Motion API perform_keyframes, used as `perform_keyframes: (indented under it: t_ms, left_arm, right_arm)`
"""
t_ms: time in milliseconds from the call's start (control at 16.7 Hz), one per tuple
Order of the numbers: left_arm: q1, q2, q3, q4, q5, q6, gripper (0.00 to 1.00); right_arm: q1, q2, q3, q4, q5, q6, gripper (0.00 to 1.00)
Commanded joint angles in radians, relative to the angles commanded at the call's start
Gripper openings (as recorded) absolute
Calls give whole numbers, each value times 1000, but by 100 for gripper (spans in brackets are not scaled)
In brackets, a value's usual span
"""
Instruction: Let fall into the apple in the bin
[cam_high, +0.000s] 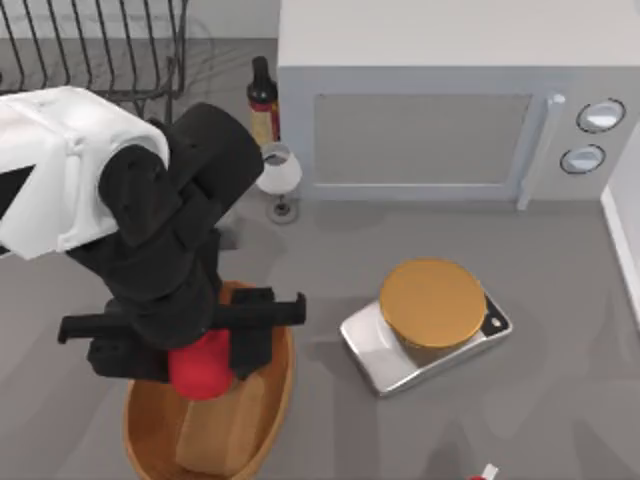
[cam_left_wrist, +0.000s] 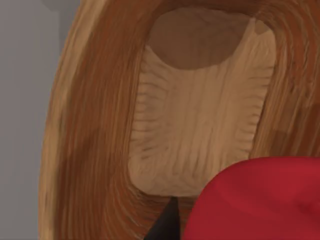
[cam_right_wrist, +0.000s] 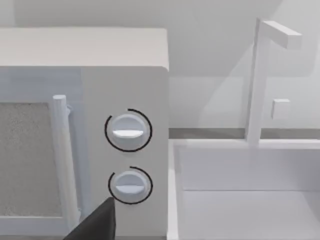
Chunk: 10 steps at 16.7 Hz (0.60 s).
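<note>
One arm works: the left gripper (cam_high: 200, 340) pinches the apple (cam_high: 200, 365) just above the bin (cam_high: 150, 420), left of the scale (cam_high: 430, 305).

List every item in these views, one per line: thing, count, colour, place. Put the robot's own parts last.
apple: 1, bright red, in the left gripper above the bin
bin: 1, orange-brown wood, top view's lower left
scale: 1, steel with orange top, centre right
microwave: 1, white, rear right
bottle: 1, dark, left of the microwave
wine glass: 1, clear, before the bottle
wire rack: 1, black, rear left
red-and-white thing: 1, bottom edge
sink: 1, white, beside the microwave
left gripper: 1, black, over the bin
</note>
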Motion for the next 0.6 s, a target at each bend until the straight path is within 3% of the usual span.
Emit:
perform_keyframes:
  t_ms: [600]
  left_arm:
    - [0,0,0,0,0,0,83]
  right_arm:
    - [0,0,0,0,0,0,100]
